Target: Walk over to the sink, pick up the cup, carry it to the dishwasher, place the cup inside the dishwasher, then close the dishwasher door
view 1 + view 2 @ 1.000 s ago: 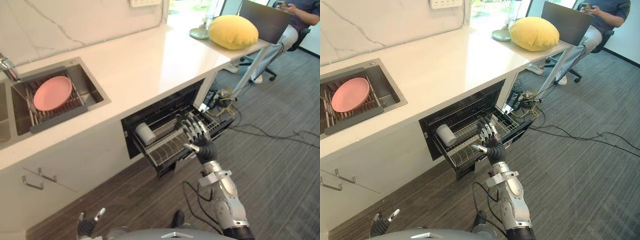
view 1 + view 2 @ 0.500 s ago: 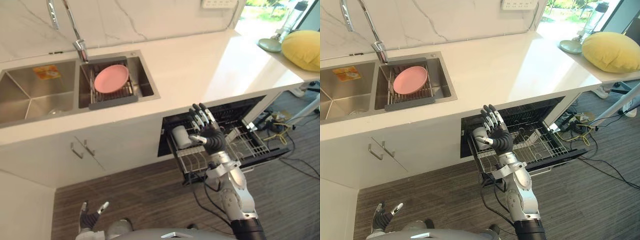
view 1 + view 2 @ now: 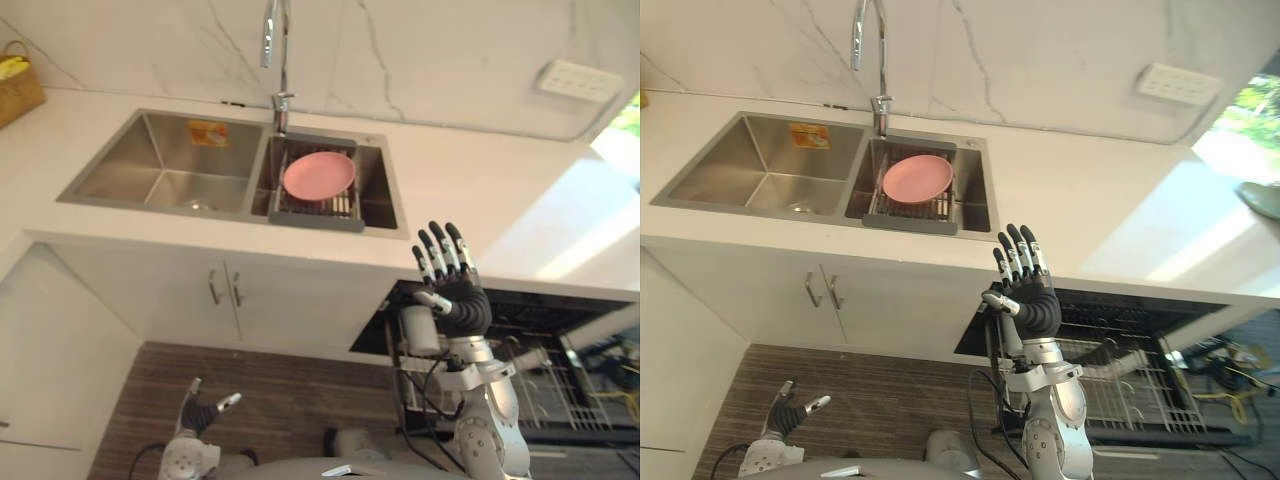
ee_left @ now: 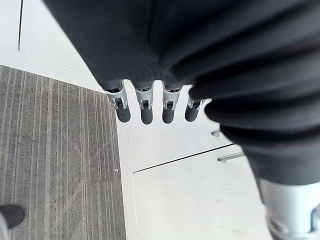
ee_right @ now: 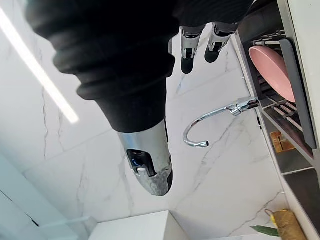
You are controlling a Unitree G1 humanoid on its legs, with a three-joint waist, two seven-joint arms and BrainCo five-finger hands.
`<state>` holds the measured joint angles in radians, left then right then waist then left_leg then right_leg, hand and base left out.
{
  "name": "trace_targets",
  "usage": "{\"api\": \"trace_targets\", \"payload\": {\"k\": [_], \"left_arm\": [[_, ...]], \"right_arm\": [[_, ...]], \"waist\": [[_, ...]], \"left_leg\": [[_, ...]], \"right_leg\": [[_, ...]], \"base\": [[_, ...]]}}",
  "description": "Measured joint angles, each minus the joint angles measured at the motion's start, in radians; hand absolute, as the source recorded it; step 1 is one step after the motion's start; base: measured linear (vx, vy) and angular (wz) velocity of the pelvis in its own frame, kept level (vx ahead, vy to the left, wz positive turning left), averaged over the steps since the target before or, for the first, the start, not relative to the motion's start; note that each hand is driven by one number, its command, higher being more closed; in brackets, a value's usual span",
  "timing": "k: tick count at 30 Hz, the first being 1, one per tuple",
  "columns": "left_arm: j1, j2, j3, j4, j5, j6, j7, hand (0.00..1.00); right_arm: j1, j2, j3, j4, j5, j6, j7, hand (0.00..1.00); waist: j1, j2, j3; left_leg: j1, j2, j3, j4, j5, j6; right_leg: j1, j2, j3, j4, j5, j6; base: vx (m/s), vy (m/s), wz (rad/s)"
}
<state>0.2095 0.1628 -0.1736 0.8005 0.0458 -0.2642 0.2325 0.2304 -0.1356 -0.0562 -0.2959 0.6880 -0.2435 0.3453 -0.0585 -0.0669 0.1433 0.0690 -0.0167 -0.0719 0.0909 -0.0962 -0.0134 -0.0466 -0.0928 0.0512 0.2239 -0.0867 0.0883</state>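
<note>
A white cup (image 3: 420, 328) lies on its side at the left end of the pulled-out wire rack (image 3: 560, 375) of the open dishwasher, under the counter. My right hand (image 3: 452, 290) is raised in front of the counter edge, just above and right of the cup. It is open with fingers straight and spread, and holds nothing. My left hand (image 3: 200, 418) hangs low over the wood floor, open and holding nothing. In the left wrist view its fingers (image 4: 145, 107) point at a white cabinet door.
A double steel sink (image 3: 160, 175) sits in the white counter, with a pink plate (image 3: 318, 175) on a rack in the right basin and a tall faucet (image 3: 272, 40) behind. White cabinet doors (image 3: 150, 310) stand below. A woven basket (image 3: 18, 80) is at the far left.
The camera has swung left, bringing the sink to the middle and the dishwasher to the lower right. My right hand has risen from the rack to counter height, still open. The cup stays in the rack.
</note>
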Motion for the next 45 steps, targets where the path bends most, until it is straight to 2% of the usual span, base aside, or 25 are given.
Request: {"api": "trace_targets", "payload": {"k": [2,6,7,13,26,27,29,30,31,32,34,35,36,37,38,41,43,44,45], "left_arm": [[-0.001,-0.007,-0.003,0.0,0.005,0.004,0.001,0.0],[-0.001,-0.005,-0.008,0.008,0.005,0.01,-0.008,0.0],[-0.012,-0.006,-0.026,0.05,-0.004,0.018,-0.029,0.0],[-0.012,-0.006,-0.026,0.058,-0.004,0.018,-0.029,0.0],[-0.033,-0.005,-0.024,0.124,-0.004,0.007,-0.039,0.0],[-0.033,-0.005,-0.022,0.124,-0.004,0.01,-0.026,0.0],[-0.033,-0.008,-0.008,0.124,-0.012,0.016,-0.019,0.0],[-0.03,-0.022,0.015,0.124,-0.024,0.016,-0.018,0.0],[-0.028,-0.032,0.026,0.127,-0.025,0.016,-0.018,0.0],[-0.027,-0.037,0.028,0.127,-0.025,0.016,-0.019,0.0],[-0.021,-0.041,0.064,0.12,-0.024,0.012,-0.021,0.0],[-0.02,-0.052,0.095,0.11,-0.022,-0.004,-0.022,0.0],[-0.02,-0.055,0.092,0.11,-0.021,-0.021,-0.022,0.0],[-0.021,-0.059,0.089,0.106,-0.02,-0.03,-0.023,0.0],[-0.006,-0.072,0.094,0.084,-0.022,-0.04,-0.016,0.0],[0.006,-0.059,0.092,0.083,-0.022,-0.064,-0.012,0.0],[0.008,-0.054,0.091,0.082,-0.022,-0.074,0.004,0.0],[0.007,-0.053,0.091,0.08,-0.022,-0.075,0.005,0.0],[0.005,-0.051,0.087,0.079,-0.021,-0.077,0.007,0.0]], "right_arm": [[-0.019,0.001,-0.012,0.0,0.026,0.002,-0.016,0.0],[-0.032,0.007,-0.027,0.0,0.026,0.004,-0.031,0.0],[-0.006,0.024,-0.027,0.0,-0.025,0.03,-0.073,0.0],[-0.003,0.024,-0.027,0.0,-0.025,0.03,-0.073,0.0],[0.04,0.024,-0.036,-0.001,-0.021,0.03,-0.062,0.0],[0.038,0.024,-0.036,-0.001,-0.018,0.03,-0.062,0.0],[0.038,0.019,-0.036,-0.002,-0.018,0.03,-0.061,0.0],[0.038,0.007,-0.036,-0.002,-0.018,0.03,-0.061,0.0],[0.038,0.003,-0.038,-0.007,-0.018,0.029,-0.062,0.0],[0.038,0.003,-0.037,-0.008,-0.017,0.029,-0.062,0.0],[0.038,0.001,-0.038,-0.014,-0.016,0.03,-0.062,0.0],[0.028,0.007,-0.045,-0.024,-0.014,0.028,-0.06,0.0],[0.017,0.007,-0.048,-0.023,-0.011,0.026,-0.059,0.0],[0.003,-0.005,-0.051,-0.023,-0.009,0.025,-0.059,0.0],[-0.014,-0.03,-0.053,-0.006,-0.008,0.025,-0.044,0.0],[0.002,-0.034,-0.035,-0.006,-0.008,0.026,-0.021,0.0],[-0.01,-0.043,-0.036,-0.007,-0.007,0.026,-0.015,0.0],[-0.016,-0.044,-0.036,-0.007,-0.007,0.026,-0.013,0.0],[-0.023,-0.044,-0.04,-0.007,-0.006,0.026,-0.006,0.0]], "waist": [[-0.001,0.005,-0.003],[-0.004,-0.006,-0.012],[-0.019,0.001,-0.031],[-0.025,0.001,-0.038],[-0.033,0.007,-0.06],[-0.03,0.008,-0.06],[-0.031,0.029,-0.051],[-0.029,0.047,-0.054],[-0.026,0.08,-0.05],[-0.029,0.085,-0.05],[-0.028,0.084,-0.048],[-0.016,0.055,-0.027],[-0.013,0.063,-0.025],[-0.016,0.075,-0.019],[-0.003,0.105,-0.001],[-0.003,0.097,0.001],[-0.003,0.091,-0.004],[-0.003,0.093,-0.007],[-0.007,0.082,-0.005]], "left_leg": [[0.028,0.019,0.003,-0.032,0.003,-0.008],[0.068,0.028,0.016,-0.054,0.002,-0.01],[0.09,0.028,0.079,-0.074,0.011,-0.006],[0.091,0.026,0.089,-0.105,0.031,-0.013],[0.09,0.032,0.141,-0.143,0.04,-0.006],[0.084,0.036,0.166,-0.12,0.013,-0.012],[0.03,0.063,0.213,0.032,-0.08,-0.018],[-0.016,0.094,0.214,0.17,-0.148,-0.02],[-0.043,0.126,0.217,0.273,-0.195,-0.022],[-0.054,0.136,0.225,0.315,-0.205,-0.033],[-0.082,0.154,0.26,0.427,-0.193,-0.067],[-0.14,0.154,0.263,0.522,-0.215,-0.078],[-0.151,0.13,0.243,0.446,-0.227,-0.063],[-0.155,0.117,0.228,0.384,-0.215,-0.063],[-0.096,0.097,0.231,0.279,-0.138,-0.032],[-0.068,0.088,0.259,0.271,-0.151,-0.031],[-0.053,0.091,0.28,0.277,-0.149,-0.006],[-0.052,0.091,0.28,0.276,-0.149,-0.006],[-0.049,0.091,0.282,0.273,-0.149,-0.006]], "right_leg": [[0.032,0.017,-0.007,-0.038,0.007,-0.009],[0.075,0.024,-0.002,-0.08,0.015,-0.008],[0.086,0.028,0.041,-0.121,0.052,-0.001],[0.082,0.027,0.044,-0.143,0.071,-0.007],[0.086,0.013,0.023,-0.172,0.076,0.008],[0.086,0.011,0.025,-0.167,0.068,0.008],[0.084,0.02,0.021,-0.13,0.033,-0.001],[0.085,0.04,0.02,-0.094,0.0,-0.013],[0.092,0.063,0.017,-0.068,-0.023,-0.016],[0.096,0.069,0.014,-0.058,-0.031,-0.018],[0.114,0.069,0.016,-0.064,-0.043,-0.03],[0.139,0.044,0.028,-0.064,-0.057,-0.033],[0.139,0.032,0.034,-0.058,-0.064,-0.028],[0.138,0.029,0.039,-0.057,-0.068,-0.022],[0.156,0.039,0.081,-0.065,-0.076,-0.01],[0.162,0.037,0.119,-0.037,-0.089,0.006],[0.152,0.045,0.16,-0.044,-0.092,0.008],[0.149,0.045,0.167,-0.045,-0.092,0.007],[0.146,0.046,0.183,-0.045,-0.092,0.007]], "base": [[0.1,-0.05,0.01],[0.08,-0.008,-0.09],[0.0,0.0,0.0],[-0.04,-0.006,-0.01],[0.03,0.009,0.04],[0.0,0.0,0.0],[0.0,0.0,0.0],[0.07,-0.021,-0.05],[0.08,-0.011,-0.03],[0.1,-0.01,0.09],[0.07,-0.005,0.1],[0.05,0.037,-0.03],[0.04,0.061,-0.07],[0.05,0.103,-0.48],[0.08,0.093,-0.54],[0.1,0.046,-0.36],[0.18,0.015,-0.51],[0.14,-0.02,-0.47],[0.12,-0.025,-0.39]]}}
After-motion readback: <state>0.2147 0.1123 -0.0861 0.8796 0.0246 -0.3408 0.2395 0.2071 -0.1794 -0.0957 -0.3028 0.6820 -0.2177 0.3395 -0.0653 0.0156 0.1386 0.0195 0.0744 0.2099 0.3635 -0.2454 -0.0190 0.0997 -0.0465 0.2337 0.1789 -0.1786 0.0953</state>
